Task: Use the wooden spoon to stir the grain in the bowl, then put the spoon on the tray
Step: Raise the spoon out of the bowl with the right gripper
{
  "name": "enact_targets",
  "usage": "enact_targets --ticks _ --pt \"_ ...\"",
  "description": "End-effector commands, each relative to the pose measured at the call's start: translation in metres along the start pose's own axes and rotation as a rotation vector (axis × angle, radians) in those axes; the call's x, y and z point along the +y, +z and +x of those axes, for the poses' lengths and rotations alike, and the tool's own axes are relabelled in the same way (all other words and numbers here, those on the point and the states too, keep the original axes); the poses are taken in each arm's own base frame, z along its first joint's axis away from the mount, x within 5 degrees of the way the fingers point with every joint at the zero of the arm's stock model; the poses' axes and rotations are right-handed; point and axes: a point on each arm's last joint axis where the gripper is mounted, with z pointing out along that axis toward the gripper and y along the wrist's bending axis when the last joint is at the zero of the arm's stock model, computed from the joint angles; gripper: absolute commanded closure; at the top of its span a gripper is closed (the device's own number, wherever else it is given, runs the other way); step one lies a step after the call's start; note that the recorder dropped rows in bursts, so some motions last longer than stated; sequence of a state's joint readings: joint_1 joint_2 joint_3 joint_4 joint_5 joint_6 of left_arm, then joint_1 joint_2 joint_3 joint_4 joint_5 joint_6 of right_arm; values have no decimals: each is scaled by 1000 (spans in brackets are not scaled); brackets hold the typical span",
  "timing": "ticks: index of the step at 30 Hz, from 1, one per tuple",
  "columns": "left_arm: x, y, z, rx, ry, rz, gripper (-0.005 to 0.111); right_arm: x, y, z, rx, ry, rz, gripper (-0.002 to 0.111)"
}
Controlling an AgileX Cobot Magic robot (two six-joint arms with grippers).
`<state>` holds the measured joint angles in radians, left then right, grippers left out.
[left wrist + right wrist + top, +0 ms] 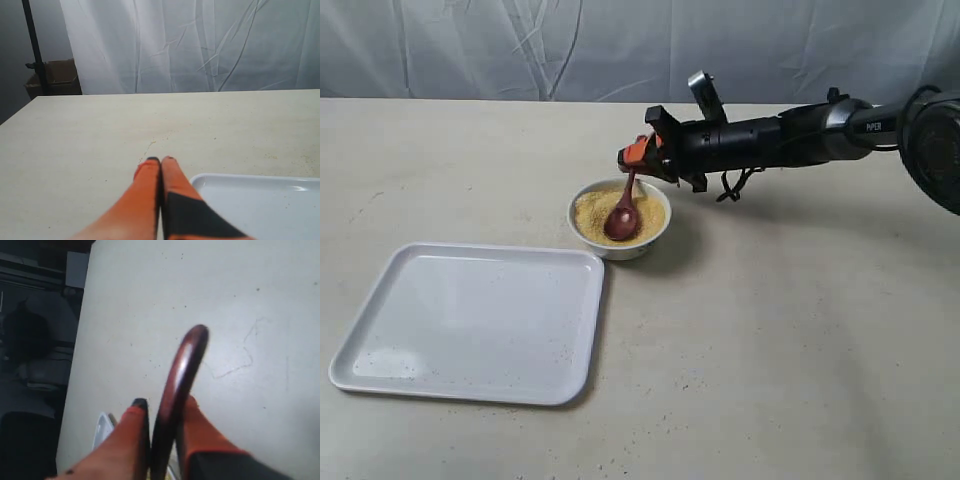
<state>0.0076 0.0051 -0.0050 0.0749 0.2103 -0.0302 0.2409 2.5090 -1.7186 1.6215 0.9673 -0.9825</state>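
Note:
The small white bowl (646, 242) stands mid-table, filled with yellow grain (590, 213). The dark reddish wooden spoon (622, 218) rests its oval end in the grain, handle rising toward the back. My right gripper (635, 155) reaches in from the right and is shut on the handle; in the right wrist view the spoon handle (180, 370) runs between its orange fingers (131, 430). The white tray (470, 320) lies left of and nearer than the bowl. My left gripper (161, 161) is shut on nothing, high over the table by the tray corner (250, 200); it is out of the exterior view.
A white cloth backdrop (520, 45) hangs behind the beige table (800, 350). A black stand and a cardboard box (55, 77) sit beyond the table's far edge in the left wrist view. Dark furniture (30, 340) shows past the table edge in the right wrist view.

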Motion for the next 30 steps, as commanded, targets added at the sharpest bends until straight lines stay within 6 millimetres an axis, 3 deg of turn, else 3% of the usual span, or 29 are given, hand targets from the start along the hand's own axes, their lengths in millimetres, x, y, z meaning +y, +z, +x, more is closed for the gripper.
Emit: enact_targets --ticks 1,9,13,16,20,26,30 --pt "0 0 1 -3 -7 0 106 7 -3 -10 -77 44 -66 108" --pt "0 0 1 -3 -7 0 106 38 -14 -19 -81 -14 -142 107" --pt "0 0 1 -3 -7 0 106 65 -28 -24 -114 -157 -144 109" --pt "0 0 1 -3 -7 0 106 79 -41 -24 -174 -254 -52 109" --pt "0 0 1 -3 -7 0 106 92 -53 -12 -216 -365 96 109" --pt "0 0 1 -3 -7 0 106 118 -66 -5 -222 -491 83 109" --pt "0 0 1 -3 -7 0 106 147 -79 -8 -254 -580 54 109"
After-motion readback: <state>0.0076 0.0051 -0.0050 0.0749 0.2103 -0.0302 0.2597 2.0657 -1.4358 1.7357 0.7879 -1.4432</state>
